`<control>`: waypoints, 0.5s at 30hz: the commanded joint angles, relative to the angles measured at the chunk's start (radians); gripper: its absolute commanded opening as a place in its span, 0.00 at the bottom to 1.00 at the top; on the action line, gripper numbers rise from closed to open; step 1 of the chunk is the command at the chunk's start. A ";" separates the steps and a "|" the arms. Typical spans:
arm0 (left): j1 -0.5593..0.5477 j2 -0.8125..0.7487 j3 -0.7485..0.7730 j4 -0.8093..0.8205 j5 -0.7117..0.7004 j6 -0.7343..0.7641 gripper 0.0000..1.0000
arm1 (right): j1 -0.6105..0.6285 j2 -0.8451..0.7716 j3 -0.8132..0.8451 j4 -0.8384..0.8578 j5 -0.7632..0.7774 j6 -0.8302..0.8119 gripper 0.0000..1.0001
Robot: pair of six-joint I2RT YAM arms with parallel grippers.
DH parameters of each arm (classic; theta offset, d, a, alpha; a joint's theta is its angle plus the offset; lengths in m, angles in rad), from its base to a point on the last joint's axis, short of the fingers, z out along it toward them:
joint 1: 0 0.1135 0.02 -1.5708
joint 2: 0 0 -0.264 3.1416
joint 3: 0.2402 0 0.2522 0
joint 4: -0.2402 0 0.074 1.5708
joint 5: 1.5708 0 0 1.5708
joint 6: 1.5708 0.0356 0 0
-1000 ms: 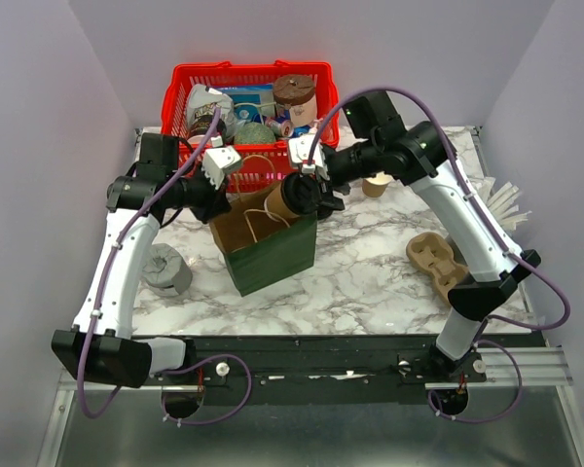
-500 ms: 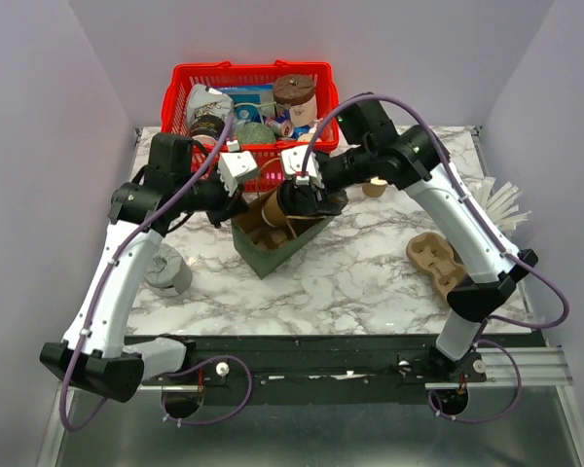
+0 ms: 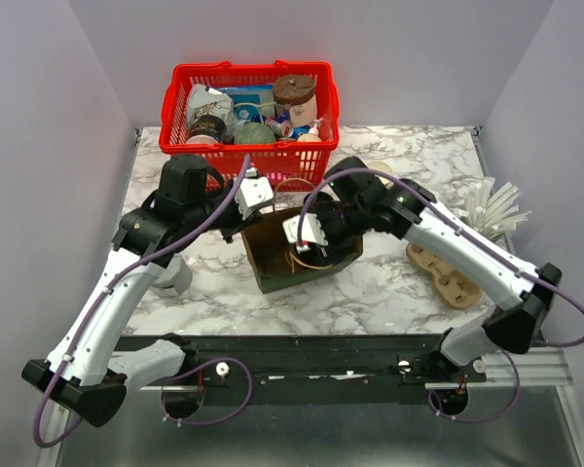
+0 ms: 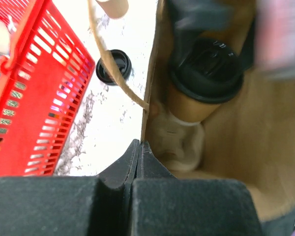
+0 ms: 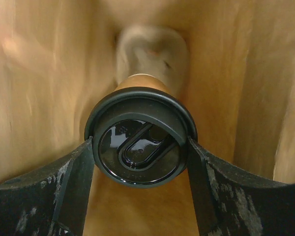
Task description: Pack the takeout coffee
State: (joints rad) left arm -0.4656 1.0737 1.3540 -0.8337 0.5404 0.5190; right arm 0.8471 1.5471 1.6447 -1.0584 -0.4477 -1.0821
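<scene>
Fingers (image 5: 71,187) of the right gripper (image 5: 140,150) press against both sides of a black lid, so that hand has hold of the takeout coffee (image 4: 206,73), a brown kraft cup with a sip-hole top. The cup is well down inside the paper bag (image 3: 292,277), green outside and plain brown within, which stands open-mouthed on the marble table (image 3: 389,292). Below the cup, at the bottom of the bag, lies something pale and crumpled (image 4: 179,140); I can't tell what it is. The left gripper (image 4: 139,150) is pinched tight, its jaws meeting on the bag's rim at the corner nearest the red basket (image 3: 248,70). The basket stands just behind the bag and is full of groceries. A loose black lid (image 4: 113,66) rests on the marble between bag and basket. Off to the right, near the right arm's elbow, lies a brown pulp carrier (image 3: 446,270).
</scene>
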 commanded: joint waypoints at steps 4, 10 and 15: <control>-0.027 -0.058 -0.072 0.116 -0.049 -0.100 0.00 | 0.052 -0.183 -0.236 0.351 0.150 -0.036 0.00; -0.082 -0.101 -0.131 0.189 -0.155 -0.160 0.00 | 0.082 -0.229 -0.316 0.472 0.228 -0.035 0.01; -0.099 -0.097 -0.118 0.222 -0.223 -0.153 0.00 | 0.086 -0.205 -0.284 0.486 0.244 -0.029 0.01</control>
State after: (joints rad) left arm -0.5518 0.9855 1.2282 -0.6888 0.4129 0.3828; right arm 0.9237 1.3388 1.3396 -0.6567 -0.2497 -1.1046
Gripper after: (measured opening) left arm 0.007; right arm 0.761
